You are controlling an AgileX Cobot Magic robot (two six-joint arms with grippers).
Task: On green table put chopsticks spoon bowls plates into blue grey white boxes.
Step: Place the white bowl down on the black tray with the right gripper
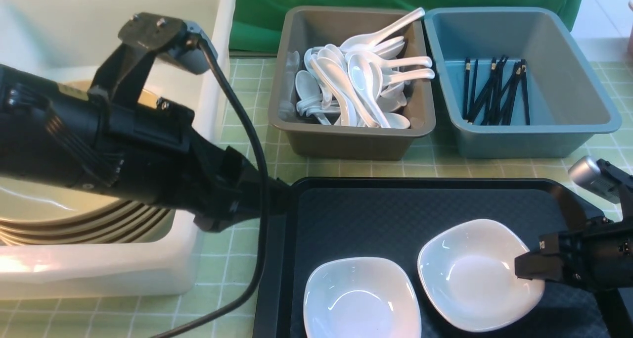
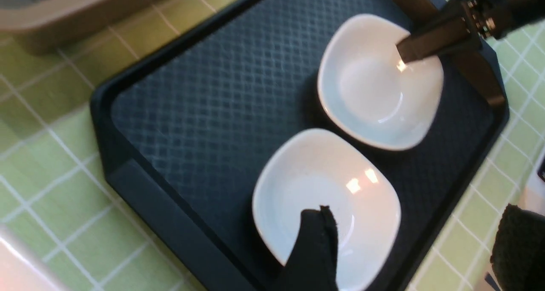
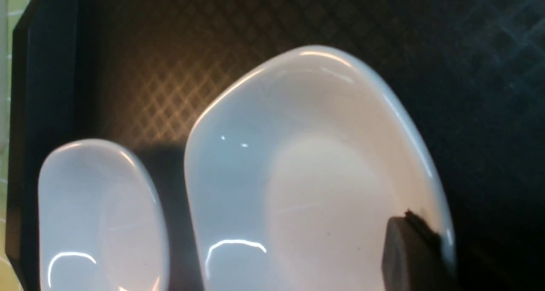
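Observation:
Two white plates lie on a black tray (image 1: 395, 204): one near (image 1: 361, 298), one further right (image 1: 470, 273). My right gripper (image 1: 526, 268) is shut on the right plate's (image 3: 306, 176) rim, one finger (image 3: 413, 257) inside the dish, the other hidden. My left gripper (image 2: 419, 212) hangs open high above the tray's left edge, left of the near plate (image 2: 340, 171). Tan bowls (image 1: 74, 219) are stacked in the white box (image 1: 217, 80). Spoons (image 1: 356, 80) fill the grey box (image 1: 346, 140). Chopsticks (image 1: 494, 90) lie in the blue box (image 1: 534, 140).
The left arm (image 1: 123, 145) and its cable (image 1: 252, 145) stretch over the white box toward the tray's left edge. The green table (image 1: 237, 259) shows between box and tray. A dark green backdrop hangs behind the boxes.

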